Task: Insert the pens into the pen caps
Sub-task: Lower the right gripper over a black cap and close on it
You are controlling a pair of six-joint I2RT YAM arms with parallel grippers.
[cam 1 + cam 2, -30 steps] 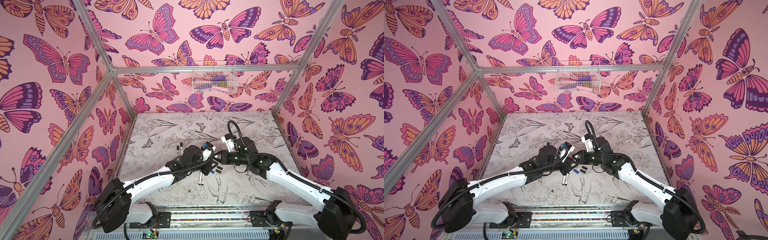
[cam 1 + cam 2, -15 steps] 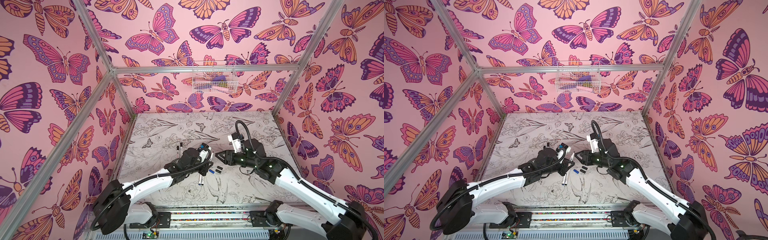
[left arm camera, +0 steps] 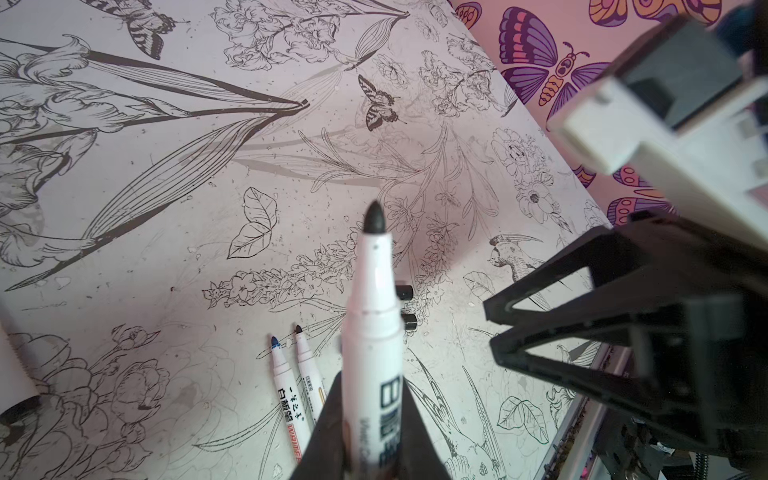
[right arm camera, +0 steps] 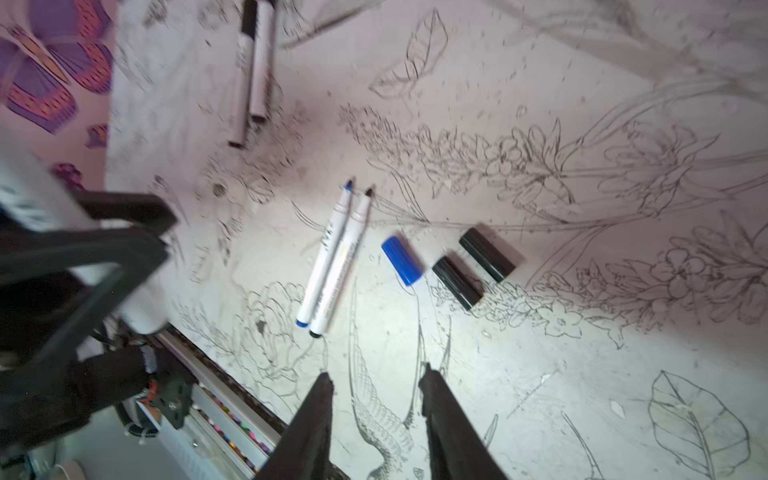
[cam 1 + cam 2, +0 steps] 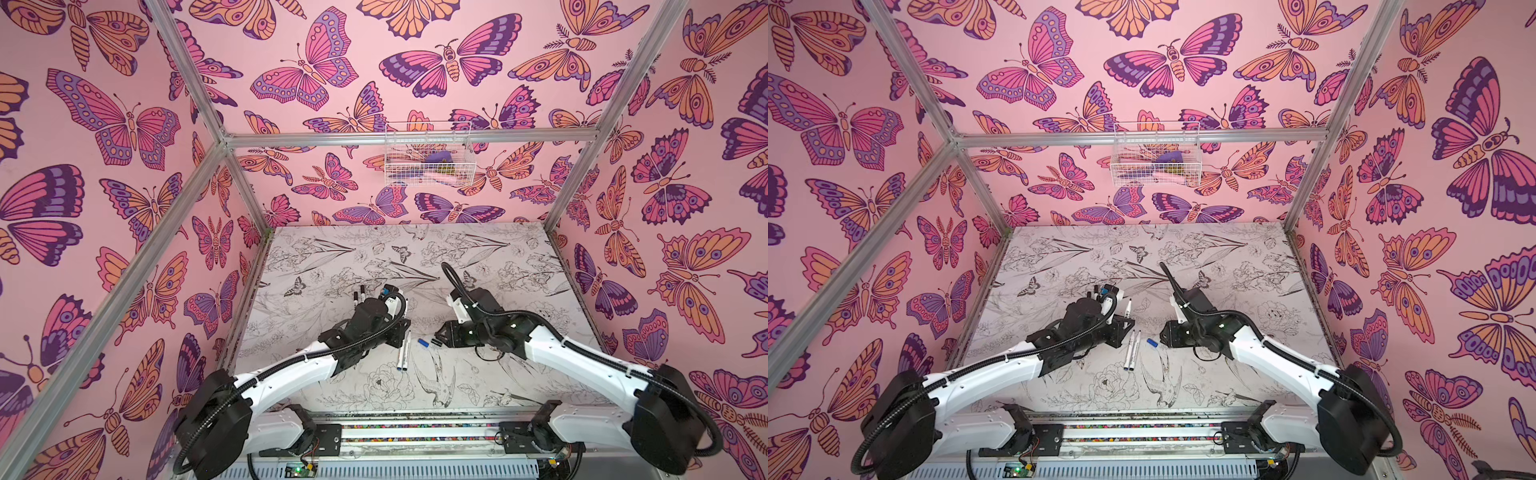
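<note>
My left gripper (image 3: 371, 382) is shut on a white pen (image 3: 374, 316) whose bare black tip points away from the wrist; in both top views it hangs above the mat (image 5: 398, 328) (image 5: 1124, 326). Two uncapped pens (image 4: 332, 257) (image 5: 402, 355), one blue-tipped and one black-tipped, lie side by side on the mat. Beside them lie a blue pen cap (image 4: 402, 261) (image 5: 1152, 343) and two black pen caps (image 4: 457, 282) (image 4: 486, 253). My right gripper (image 4: 374, 378) (image 5: 438, 334) is open and holds nothing, just short of the caps.
Two more pens with dark ends (image 4: 253, 62) (image 5: 359, 294) lie together further back on the left of the flower-printed mat (image 5: 478, 257). A wire basket (image 5: 428, 158) hangs on the back wall. The metal rail (image 5: 415, 432) runs along the front edge.
My right gripper has drawn back to the right, away from the left gripper, and its jaws have opened. The left gripper still grips its pen and has moved a little to the left.
</note>
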